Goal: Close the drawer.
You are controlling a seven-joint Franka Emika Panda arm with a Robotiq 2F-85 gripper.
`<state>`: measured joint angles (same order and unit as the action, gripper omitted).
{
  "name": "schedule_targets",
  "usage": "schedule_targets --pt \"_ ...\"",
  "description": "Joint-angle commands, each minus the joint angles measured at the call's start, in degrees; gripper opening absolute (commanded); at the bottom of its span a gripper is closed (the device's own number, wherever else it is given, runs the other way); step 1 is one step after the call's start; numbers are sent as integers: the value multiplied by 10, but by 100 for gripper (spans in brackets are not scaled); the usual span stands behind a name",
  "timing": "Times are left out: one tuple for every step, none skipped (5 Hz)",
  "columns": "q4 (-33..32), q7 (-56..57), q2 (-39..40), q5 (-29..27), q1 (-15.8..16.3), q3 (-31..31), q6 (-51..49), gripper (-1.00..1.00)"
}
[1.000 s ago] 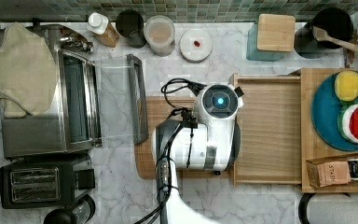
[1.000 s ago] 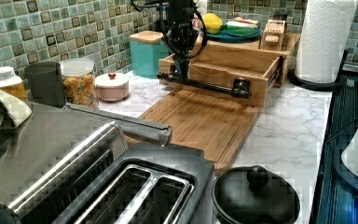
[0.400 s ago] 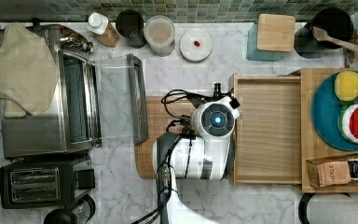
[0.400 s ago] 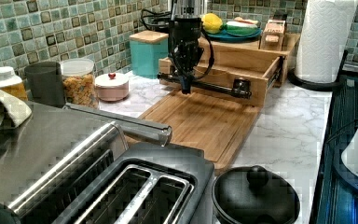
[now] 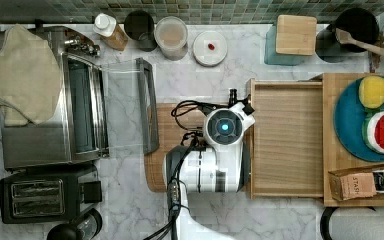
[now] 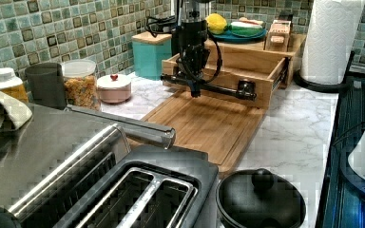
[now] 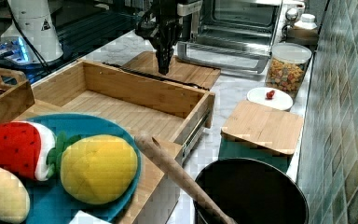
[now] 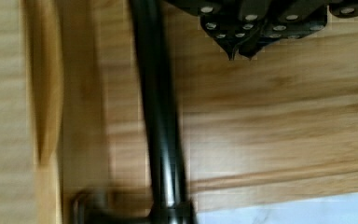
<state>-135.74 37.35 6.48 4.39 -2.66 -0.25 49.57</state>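
We see the drawer (image 5: 287, 140) pulled out of its stand (image 5: 362, 175). Its black handle bar (image 6: 209, 88) runs crosswise. Our jaws (image 6: 195, 92), pinched together, hang just outside the bar, away from the stand.

One drawer (image 5: 286, 140), one cutting board (image 6: 204, 126), one toaster (image 5: 42, 192).

Pale wood, teal and marble

The drawer (image 5: 285, 140) is light grained bamboo with a black bar handle (image 6: 214, 88); the bench (image 5: 205, 75) is white marble veined grey; a teal plate (image 5: 350, 125) carries a yellow fruit (image 5: 374, 91); the wall tiles (image 6: 52, 33) are mottled green.
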Motion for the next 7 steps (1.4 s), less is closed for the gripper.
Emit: schedule_targets --pt "15 45 35 0 -37 -27 77 -100" --pt "42 83 31 1 -64 -38 25 -100" --pt "63 156 27 -12 -109 -52 7 -100" --pt "58 210 21 -13 -131 -83 53 -100" --pt "68 279 32 -43 -163 -98 72 -100" --pt "78 334 34 -76 -157 -145 91 -100" --pt "91 340 36 -73 -175 -161 96 -100"
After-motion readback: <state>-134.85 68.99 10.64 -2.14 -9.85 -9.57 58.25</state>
